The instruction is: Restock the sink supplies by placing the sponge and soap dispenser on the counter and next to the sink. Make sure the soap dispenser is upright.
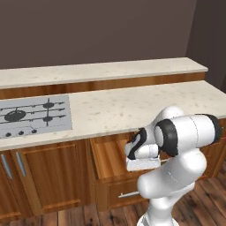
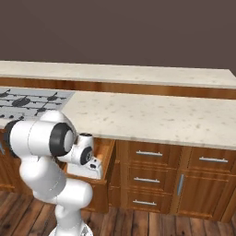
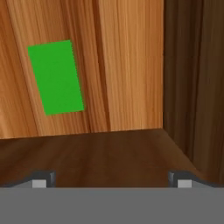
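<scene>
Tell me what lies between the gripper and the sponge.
Bare wooden drawer floor, in the hand view: nothing lies between the open gripper and the sponge.

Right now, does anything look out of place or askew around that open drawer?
Nothing is damaged or spilled. The sponge lies flat on the drawer floor, slightly askew to the wood grain in the hand view, not yet on the counter. The gripper is open above it.

sponge [image 3: 56,77]: bright green face, flat colour, no pattern
drawer [image 3: 127,65]: warm orange-brown wood grain around the sponge, darker brown walls
counter [image 1: 132,106]: cream-beige with fine speckles
stovetop [image 1: 33,115]: grey panel, dark burners
cabinets [image 2: 184,179]: brown wood, silvery handles
arm [image 1: 176,167]: white, dark joints
</scene>
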### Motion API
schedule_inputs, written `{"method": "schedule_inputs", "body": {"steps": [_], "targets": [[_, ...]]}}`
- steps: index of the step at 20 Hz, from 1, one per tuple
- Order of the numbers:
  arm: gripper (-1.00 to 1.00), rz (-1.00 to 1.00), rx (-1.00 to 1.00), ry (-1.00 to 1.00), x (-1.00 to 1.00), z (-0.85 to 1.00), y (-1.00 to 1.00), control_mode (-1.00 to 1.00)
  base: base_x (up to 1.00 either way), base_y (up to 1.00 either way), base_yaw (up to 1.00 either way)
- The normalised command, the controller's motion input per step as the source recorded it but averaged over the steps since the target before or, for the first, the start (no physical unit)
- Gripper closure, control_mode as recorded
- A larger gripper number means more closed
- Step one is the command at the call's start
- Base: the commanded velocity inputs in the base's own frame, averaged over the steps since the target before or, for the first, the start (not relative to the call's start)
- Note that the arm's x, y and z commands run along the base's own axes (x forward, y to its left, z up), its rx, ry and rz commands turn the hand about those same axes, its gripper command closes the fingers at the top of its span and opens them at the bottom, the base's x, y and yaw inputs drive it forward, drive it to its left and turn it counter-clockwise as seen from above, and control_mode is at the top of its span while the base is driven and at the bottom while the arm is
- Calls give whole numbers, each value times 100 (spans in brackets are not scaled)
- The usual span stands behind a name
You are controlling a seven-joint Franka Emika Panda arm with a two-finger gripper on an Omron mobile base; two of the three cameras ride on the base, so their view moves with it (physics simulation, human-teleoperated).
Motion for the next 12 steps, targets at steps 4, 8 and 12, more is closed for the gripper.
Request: {"method": "schedule_inputs", "body": {"steps": [4,8,12], "targets": [[-100,0,0,1,-98,25,-29,-100,0,0,0],[-100,0,0,2,-6,33,-4,-100,0,0,0],[-100,0,0,0,64,4,22,-100,0,0,0]]}}
